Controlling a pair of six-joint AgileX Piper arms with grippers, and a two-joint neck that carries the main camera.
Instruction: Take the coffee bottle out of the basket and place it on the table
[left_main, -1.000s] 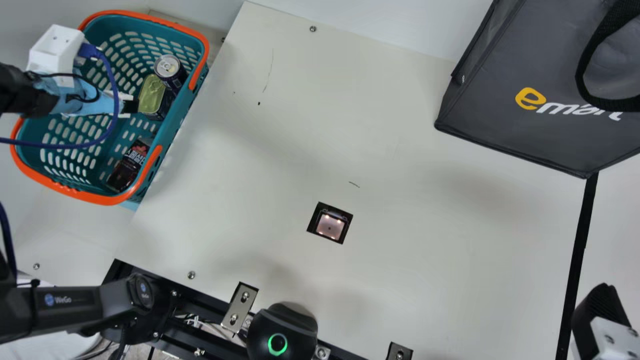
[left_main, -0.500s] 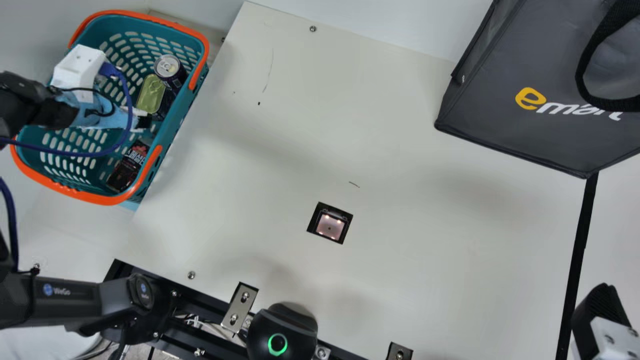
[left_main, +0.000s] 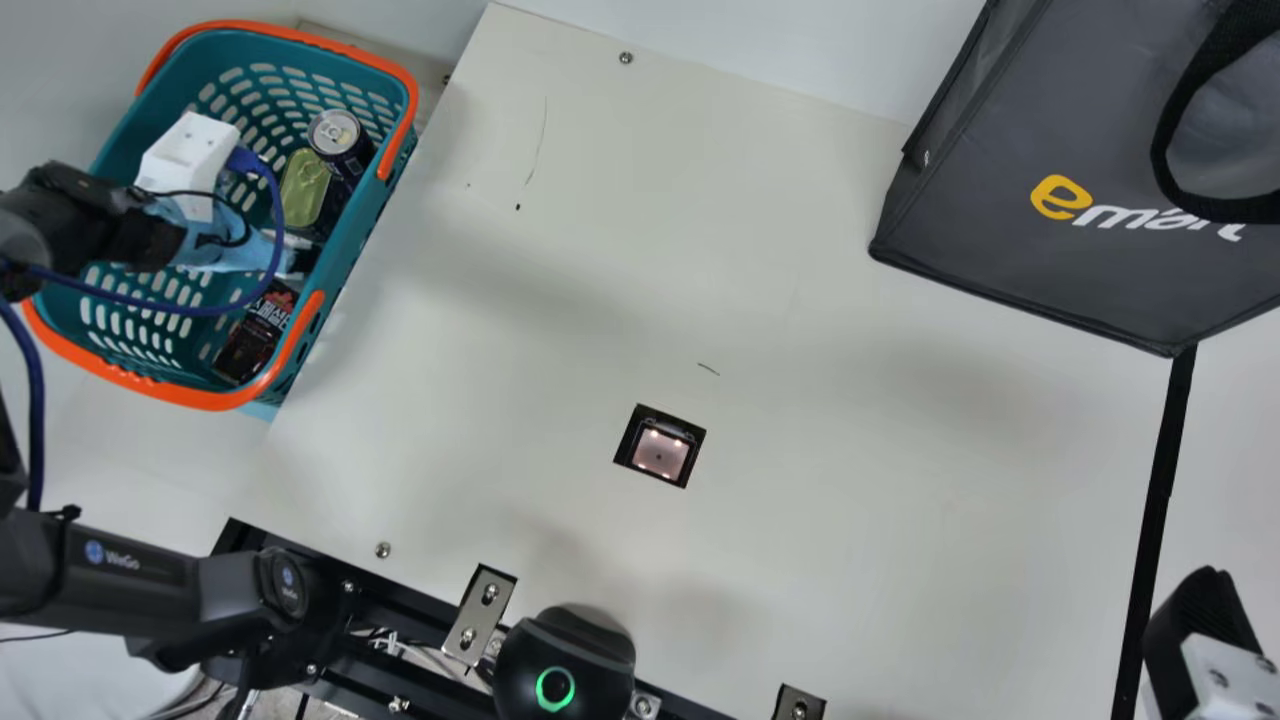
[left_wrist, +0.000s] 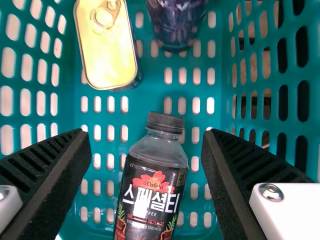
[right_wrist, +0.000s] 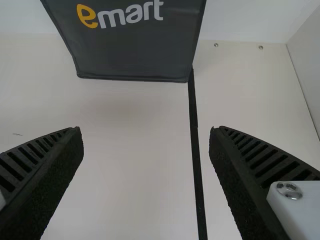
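My left gripper is inside the teal basket in the main view, just above the cap end of the coffee bottle. In the left wrist view the coffee bottle lies on the basket floor, black cap and dark label showing, between and below the parted fingers of my left gripper, which holds nothing. My right gripper is at the main view's lower right corner, over the table; the right wrist view shows that gripper open and holding nothing.
A dark can and a gold-lidded tin stand in the basket beside the left gripper. The basket has orange handles. A dark grey bag is at the table's far right, and a black square device is set in the middle.
My left gripper has moved down and rightward in the main view, from beside the tin toward the coffee bottle. The right gripper and the basket's contents have kept still.
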